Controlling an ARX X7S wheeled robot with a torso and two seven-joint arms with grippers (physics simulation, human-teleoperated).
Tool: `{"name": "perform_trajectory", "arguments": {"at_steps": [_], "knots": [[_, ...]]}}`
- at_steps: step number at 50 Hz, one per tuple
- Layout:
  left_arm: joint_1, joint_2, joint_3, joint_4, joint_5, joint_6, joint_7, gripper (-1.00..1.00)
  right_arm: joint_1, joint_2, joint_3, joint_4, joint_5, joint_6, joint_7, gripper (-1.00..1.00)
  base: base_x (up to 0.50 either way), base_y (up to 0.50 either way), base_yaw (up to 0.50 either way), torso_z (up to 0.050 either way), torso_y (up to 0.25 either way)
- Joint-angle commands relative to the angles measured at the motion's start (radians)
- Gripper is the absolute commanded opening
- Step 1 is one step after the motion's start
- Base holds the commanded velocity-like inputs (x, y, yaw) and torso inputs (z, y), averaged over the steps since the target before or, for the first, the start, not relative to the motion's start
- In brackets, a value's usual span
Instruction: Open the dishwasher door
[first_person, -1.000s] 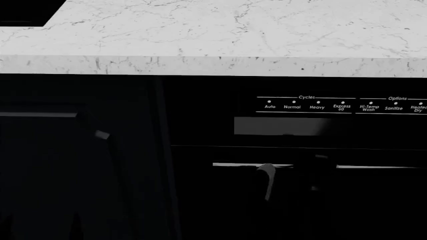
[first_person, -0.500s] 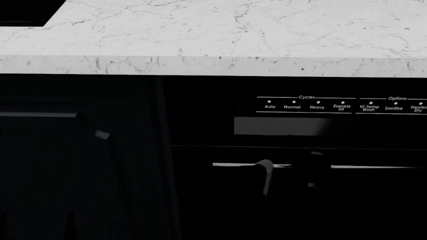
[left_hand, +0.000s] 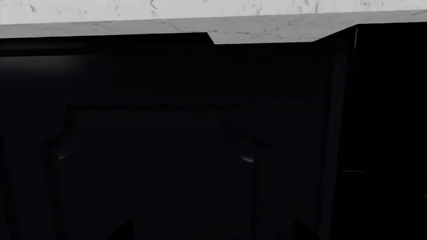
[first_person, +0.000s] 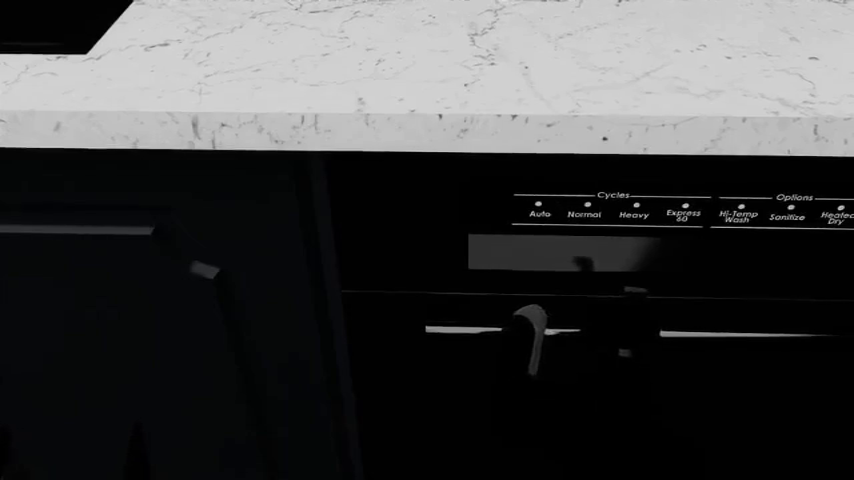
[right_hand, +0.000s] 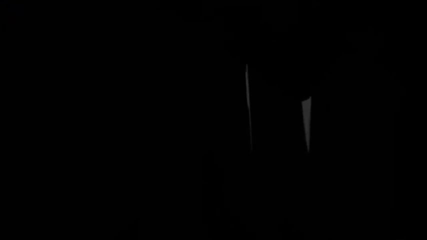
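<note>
Black fills almost the whole left wrist view: a recessed cabinet door (left_hand: 160, 170) under a strip of white marble countertop (left_hand: 200, 15) along the top; no left gripper is discernible. In the head view, the dishwasher door (first_person: 441, 400) sits lower right, its silver bar handle (first_person: 747, 334) crossed by the right gripper (first_person: 577, 335), one pale finger (first_person: 530, 340) left of a dark one; whether they clamp the bar I cannot tell. Against the earlier frames, the fingers have shifted slightly upward on the handle. The right wrist view is near-total darkness with two thin bright slivers.
</note>
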Motion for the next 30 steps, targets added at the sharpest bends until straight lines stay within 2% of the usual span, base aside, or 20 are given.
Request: {"name": "perform_trajectory", "arguments": {"at_steps": [1, 5, 7, 10, 12, 21, 30], "knots": [[0.003, -0.004, 0.001, -0.002, -0.003, 0.007, -0.003, 1.00, -0.019, -0.005, -0.091, 0.013, 0.122, -0.015, -0.018, -1.00, 0.00, 0.00, 0.00, 0.000, 0.000], [0.002, -0.005, 0.003, -0.001, -0.003, 0.006, -0.003, 1.00, -0.029, 0.011, -0.101, 0.009, 0.131, -0.035, -0.008, -1.00, 0.00, 0.00, 0.00, 0.000, 0.000], [0.002, -0.004, 0.006, -0.002, -0.004, 0.008, -0.002, 1.00, -0.044, 0.057, -0.099, -0.097, 0.128, 0.018, -0.014, -1.00, 0.00, 0.00, 0.00, 0.000, 0.000], [-0.001, -0.003, 0.010, -0.002, -0.002, 0.007, -0.002, 1.00, -0.096, 0.187, -0.088, -0.421, 0.121, 0.194, -0.038, -1.00, 0.00, 0.00, 0.00, 0.000, 0.000], [-0.002, -0.004, 0.012, -0.002, -0.001, 0.008, -0.002, 1.00, -0.114, 0.224, -0.085, -0.506, 0.119, 0.238, -0.042, -1.00, 0.00, 0.00, 0.00, 0.000, 0.000], [-0.008, -0.006, 0.017, 0.003, -0.002, 0.002, -0.004, 1.00, -0.192, 0.331, -0.068, -0.759, 0.127, 0.351, -0.037, -1.00, 0.00, 0.00, 0.00, 0.000, 0.000], [-0.016, -0.009, 0.021, 0.007, -0.005, -0.002, -0.004, 1.00, -0.251, 0.406, -0.059, -0.922, 0.130, 0.424, -0.028, -1.00, 0.00, 0.00, 0.00, 0.000, 0.000]]}}
